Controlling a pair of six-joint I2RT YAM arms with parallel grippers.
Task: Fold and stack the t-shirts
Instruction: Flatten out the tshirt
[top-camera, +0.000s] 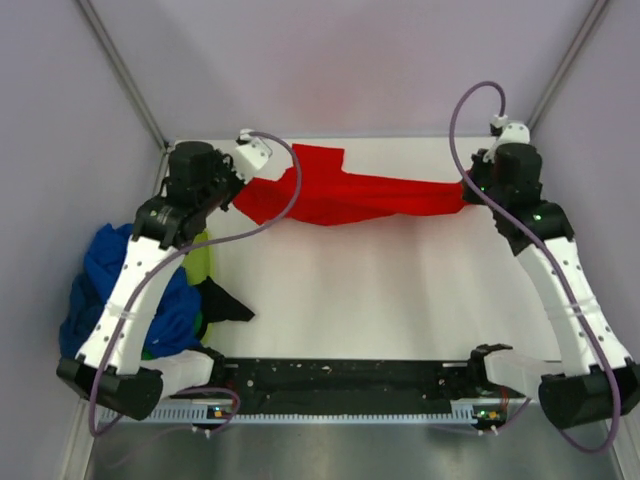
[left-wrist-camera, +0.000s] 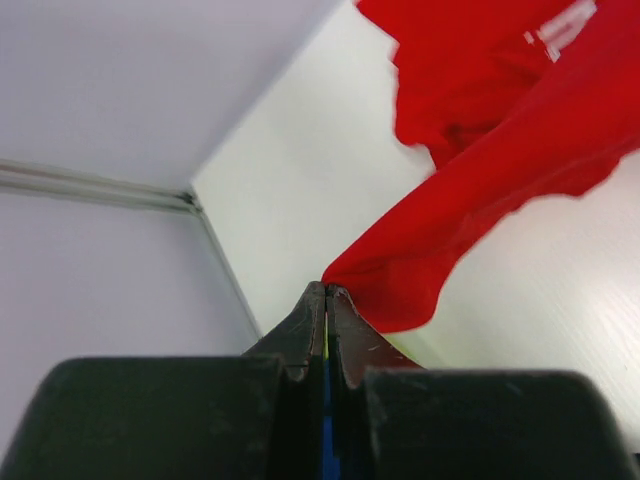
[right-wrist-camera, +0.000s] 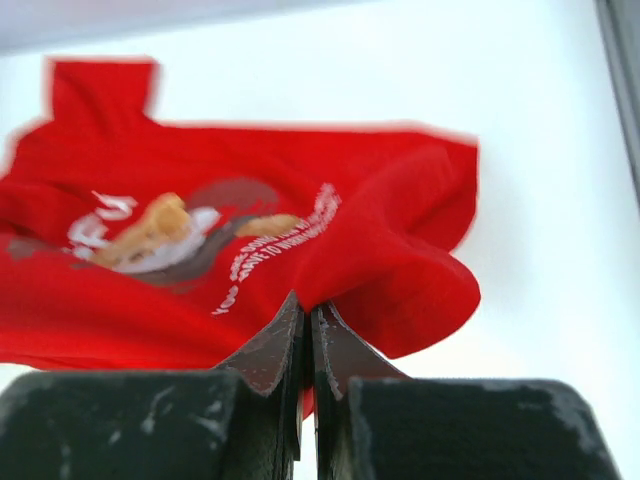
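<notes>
The bright red t-shirt (top-camera: 345, 195) hangs stretched between my two grippers above the far part of the table. My left gripper (top-camera: 243, 190) is shut on its left edge; in the left wrist view the cloth (left-wrist-camera: 480, 190) runs from the closed gripper tips (left-wrist-camera: 327, 288). My right gripper (top-camera: 470, 192) is shut on its right edge; the right wrist view shows the red shirt (right-wrist-camera: 240, 200) with the tan cartoon figure (right-wrist-camera: 150, 228) and white print, pinched at the gripper tips (right-wrist-camera: 306, 303). Royal blue (top-camera: 110, 290), lime-green (top-camera: 200, 255) and black (top-camera: 222, 300) t-shirts lie piled at the left.
The white table (top-camera: 380, 300) has grey walls on the left, right and back. The pile of shirts sits at the left edge under my left arm. A black rail (top-camera: 340, 378) runs along the near edge between the arm bases.
</notes>
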